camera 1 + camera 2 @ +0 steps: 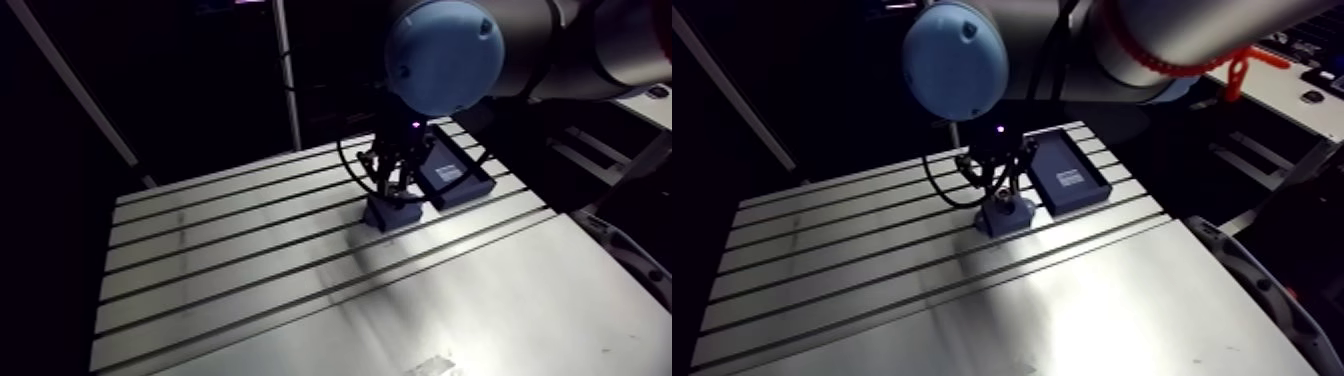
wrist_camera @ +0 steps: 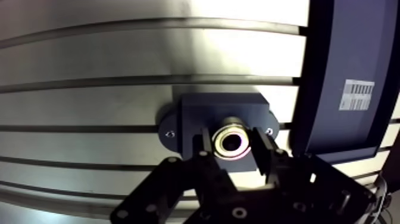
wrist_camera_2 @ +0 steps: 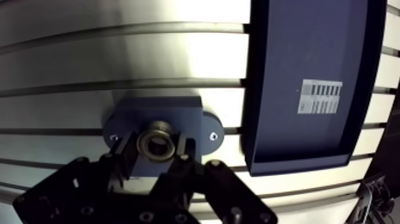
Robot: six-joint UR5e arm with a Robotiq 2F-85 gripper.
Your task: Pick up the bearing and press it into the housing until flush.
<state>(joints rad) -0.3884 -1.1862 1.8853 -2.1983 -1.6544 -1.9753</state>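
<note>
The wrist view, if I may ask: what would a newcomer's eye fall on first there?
The shiny metal bearing stands out first, gripped in the hand with a finger on each side, at the middle of the dark-blue housing on the slotted table. Beside the housing lies a dark-blue tray with a white label.

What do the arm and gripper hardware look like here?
Arm: silver-grey tubular links, rounded light-blue joint cap. Gripper: matte black, two fingers on linkage bars dotted with screw heads. Small violet light at the wrist.
</note>
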